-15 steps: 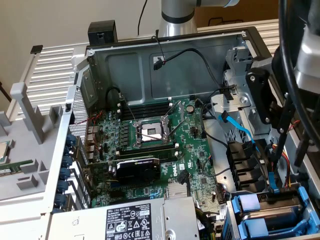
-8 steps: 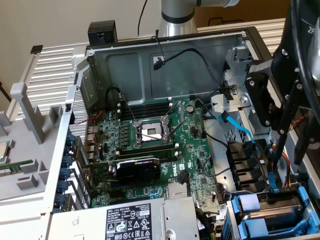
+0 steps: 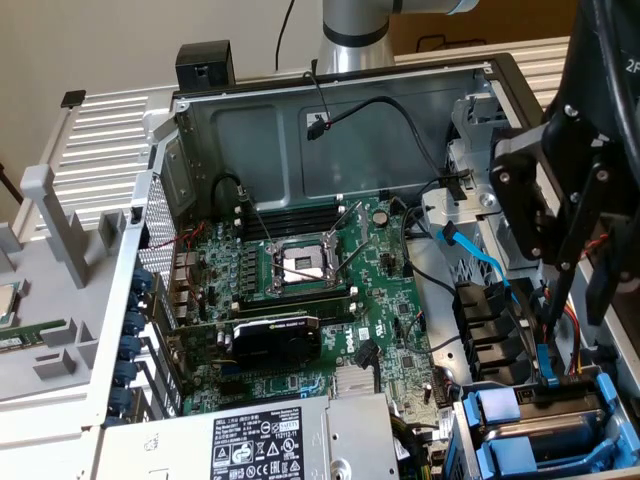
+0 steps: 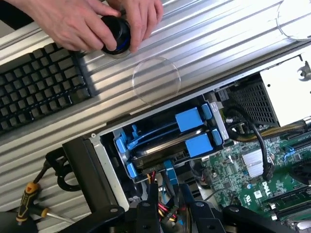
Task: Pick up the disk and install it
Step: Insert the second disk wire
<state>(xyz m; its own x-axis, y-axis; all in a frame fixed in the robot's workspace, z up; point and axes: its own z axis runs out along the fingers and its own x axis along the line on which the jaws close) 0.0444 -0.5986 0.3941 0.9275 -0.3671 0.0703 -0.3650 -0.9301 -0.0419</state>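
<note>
Exterior view showing the arm reaching down at the right-hand end of an open computer case (image 3: 300, 130), with the jaws hanging low over the drive cage (image 3: 470, 440) in the case's corner. Seeing the disk (image 3: 545, 430) sitting in that cage just beneath the jaws, silver metal edge up, framed by bright blue rails (image 3: 500, 410). In the wrist view, finding the disk (image 4: 160, 145) just ahead of the jaws, standing on edge between its blue rails (image 4: 189, 119) inside the cage (image 4: 109, 160), not lifted. Noting the jaws standing close over a blue strip (image 4: 169, 175) and a bundle of red and yellow wires (image 4: 163, 209) at the near edge of the cage; not being able to tell whether gripping anything or merely standing beside it. Seeing a light blue cable (image 3: 480, 262) running down toward the jaws. Finding the motherboard (image 3: 390, 330) well apart from the jaws, with the bare processor socket (image 3: 300, 262) and a black graphics card (image 3: 275, 335) on it, and the grey power supply (image 3: 250, 440) with its black-and-white sticker farther still. Beyond the cage from the jaws, on the ribbed metal bench (image 4: 218, 39), seeing a person's two hands (image 4: 73, 24) (image 4: 141, 17) holding a small black round object (image 4: 116, 34) next to a black keyboard (image 4: 39, 82). Spotting a screwdriver (image 4: 26, 199) with an orange and black handle lying on the bench off to one side of the jaws.
</note>
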